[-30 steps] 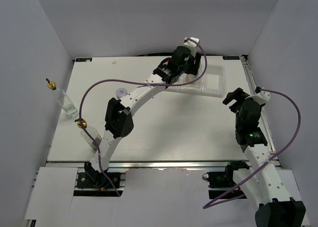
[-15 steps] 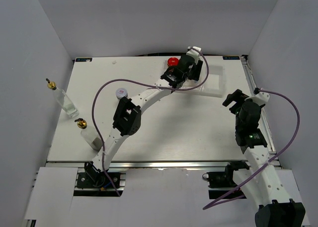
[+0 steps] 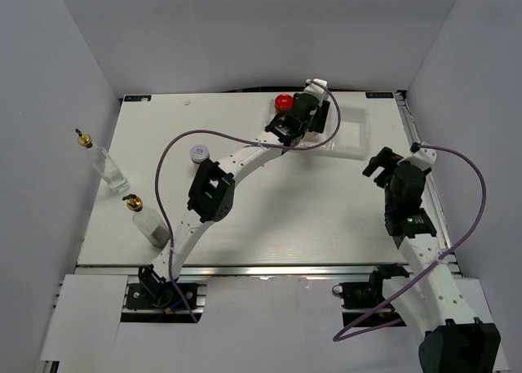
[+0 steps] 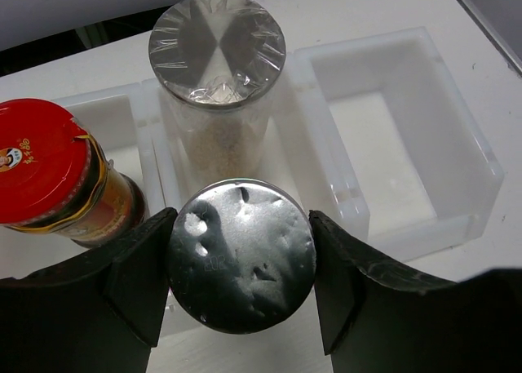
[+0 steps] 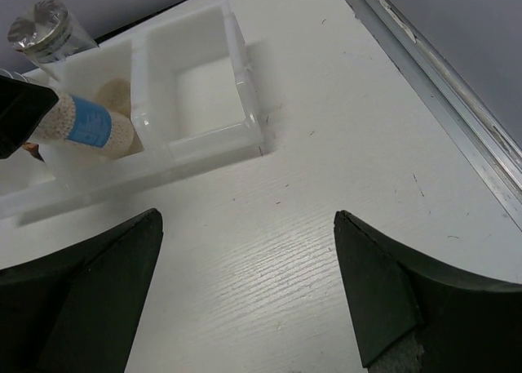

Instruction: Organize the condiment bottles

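The red-capped jar (image 4: 41, 161) and one silver-capped bottle (image 4: 217, 42) stand in the tray (image 4: 481, 161); the left gripper (image 4: 241, 263) opens around a second silver-capped bottle (image 5: 81, 122) in it. The pale-lidded jar (image 3: 199, 152) and two gold-capped bottles (image 3: 104, 165) (image 3: 147, 224) are left outside. The right gripper (image 5: 245, 226) is spread, empty.

Tray (image 3: 352, 133): table's (image 3: 285, 218) far right.
Jar (image 4: 47, 167): tray's left compartment.
Rear bottle (image 4: 217, 55): middle compartment.
Front bottle (image 4: 241, 255): just before it.

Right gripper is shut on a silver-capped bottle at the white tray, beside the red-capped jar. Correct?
No: the left gripper is opening around the silver-capped bottle at the white tray, beside the red-capped jar. The left wrist view shows it; the right gripper is open and empty.
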Available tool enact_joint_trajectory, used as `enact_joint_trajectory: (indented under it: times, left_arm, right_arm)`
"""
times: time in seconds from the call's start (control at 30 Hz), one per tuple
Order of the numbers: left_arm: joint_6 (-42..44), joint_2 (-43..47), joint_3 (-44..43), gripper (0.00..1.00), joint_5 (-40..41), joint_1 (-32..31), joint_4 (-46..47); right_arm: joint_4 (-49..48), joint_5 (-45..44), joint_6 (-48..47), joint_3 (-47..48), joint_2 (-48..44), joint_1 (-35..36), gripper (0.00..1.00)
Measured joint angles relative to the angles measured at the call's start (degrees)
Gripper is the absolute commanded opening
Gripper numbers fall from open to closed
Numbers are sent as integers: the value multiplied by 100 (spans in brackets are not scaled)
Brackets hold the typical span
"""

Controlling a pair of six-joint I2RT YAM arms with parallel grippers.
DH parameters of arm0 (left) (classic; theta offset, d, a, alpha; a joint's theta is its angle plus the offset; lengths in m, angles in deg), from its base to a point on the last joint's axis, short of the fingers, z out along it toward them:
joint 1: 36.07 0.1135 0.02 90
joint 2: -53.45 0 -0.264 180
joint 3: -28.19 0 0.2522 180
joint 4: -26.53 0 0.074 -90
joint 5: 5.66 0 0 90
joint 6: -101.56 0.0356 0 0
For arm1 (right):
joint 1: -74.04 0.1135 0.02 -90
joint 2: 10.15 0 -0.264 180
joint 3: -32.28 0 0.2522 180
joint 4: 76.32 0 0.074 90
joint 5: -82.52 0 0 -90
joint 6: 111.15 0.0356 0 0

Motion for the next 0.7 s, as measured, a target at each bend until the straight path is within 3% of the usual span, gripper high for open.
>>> enact_joint_trajectory:
  times: [0.03, 0.1, 0.5, 0.7]
  left_arm:
    - [-7, 0, -9, 86, -2, 0, 0]
    - [-48, 0, -17, 97, 0, 0, 26]
    - [-153, 22, -122, 98, 2, 0, 66]
    - [-219, 433, -4, 98, -22, 0, -369]
  right_arm:
    - [-2, 2, -11, 0, 13, 0, 89]
    - [0, 26, -37, 0, 68, 0, 89]
    - [85, 297, -175, 2, 299, 0, 89]
    - [-17, 1150, -444, 2, 328, 0, 89]
